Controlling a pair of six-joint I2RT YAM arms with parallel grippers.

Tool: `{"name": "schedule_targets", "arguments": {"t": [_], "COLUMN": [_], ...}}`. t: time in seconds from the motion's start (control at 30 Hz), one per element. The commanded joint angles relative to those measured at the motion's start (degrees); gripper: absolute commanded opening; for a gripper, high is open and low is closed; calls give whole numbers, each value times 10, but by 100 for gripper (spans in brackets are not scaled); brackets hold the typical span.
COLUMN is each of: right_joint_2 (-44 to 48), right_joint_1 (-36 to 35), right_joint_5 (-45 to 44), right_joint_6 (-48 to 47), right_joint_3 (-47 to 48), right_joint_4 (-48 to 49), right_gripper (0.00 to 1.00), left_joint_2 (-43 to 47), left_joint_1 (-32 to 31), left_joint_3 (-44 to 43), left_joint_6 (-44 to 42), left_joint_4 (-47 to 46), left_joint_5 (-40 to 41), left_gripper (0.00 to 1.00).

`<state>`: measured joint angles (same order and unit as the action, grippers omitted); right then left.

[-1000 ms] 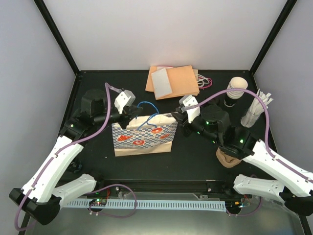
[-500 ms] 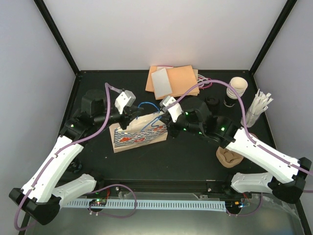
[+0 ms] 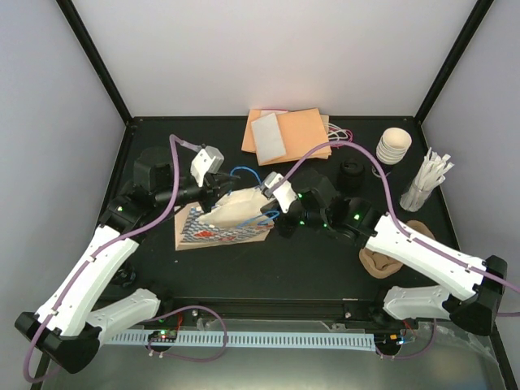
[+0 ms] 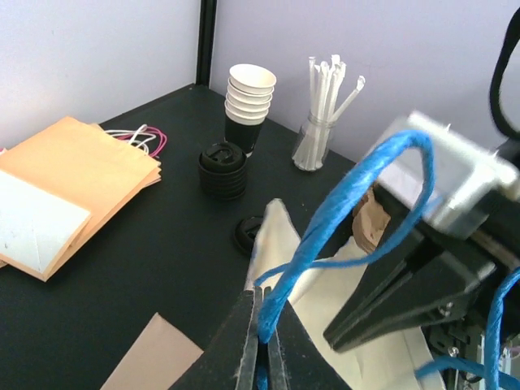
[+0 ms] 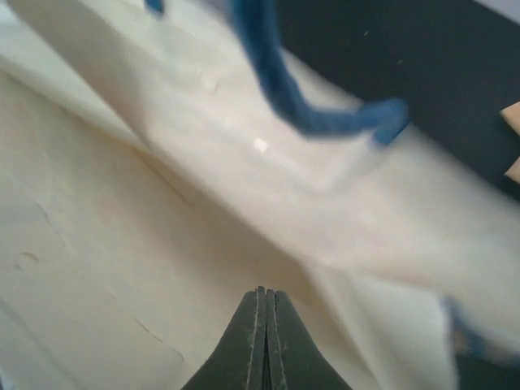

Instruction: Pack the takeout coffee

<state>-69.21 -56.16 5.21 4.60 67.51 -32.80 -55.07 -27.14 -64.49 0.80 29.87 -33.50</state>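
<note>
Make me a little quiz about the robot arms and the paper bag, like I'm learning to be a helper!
1. True or false: the left gripper pinches the blue handle of the paper bag.
2. What stands next to the stack of cups? A) straws in a jar B) a spoon C) a bottle
3. Fill in: the right gripper, over the bag's pale paper, is ___ (open or shut).
Key: 1 true; 2 A; 3 shut.
</note>
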Motion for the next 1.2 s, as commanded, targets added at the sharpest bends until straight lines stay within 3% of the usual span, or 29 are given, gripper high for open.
{"name": "schedule_targets", "arguments": {"t": [0.0, 0.23, 0.67, 1.17], "right_joint_2": [15, 57, -54, -94], "right_joint_1": [-1, -57, -90, -93], "right_joint_5": [59, 84, 9, -97], "right_joint_6": [15, -67, -172, -183], "right_joint_3": [-34, -117, -33, -3], "right_joint_4": [13, 63, -37, -29], "right_gripper": [1, 1, 3, 1], "left_joint_2": [17, 10, 8, 8], "left_joint_1": [-5, -5, -18, -43], "left_joint_3": [-16, -20, -16, -1], "left_joint_6": [31, 46, 61, 89], "left_joint_4": [-41, -51, -99, -153], "left_joint_5": [-14, -27, -109, -158], "left_gripper": [1, 2, 2, 1]}}
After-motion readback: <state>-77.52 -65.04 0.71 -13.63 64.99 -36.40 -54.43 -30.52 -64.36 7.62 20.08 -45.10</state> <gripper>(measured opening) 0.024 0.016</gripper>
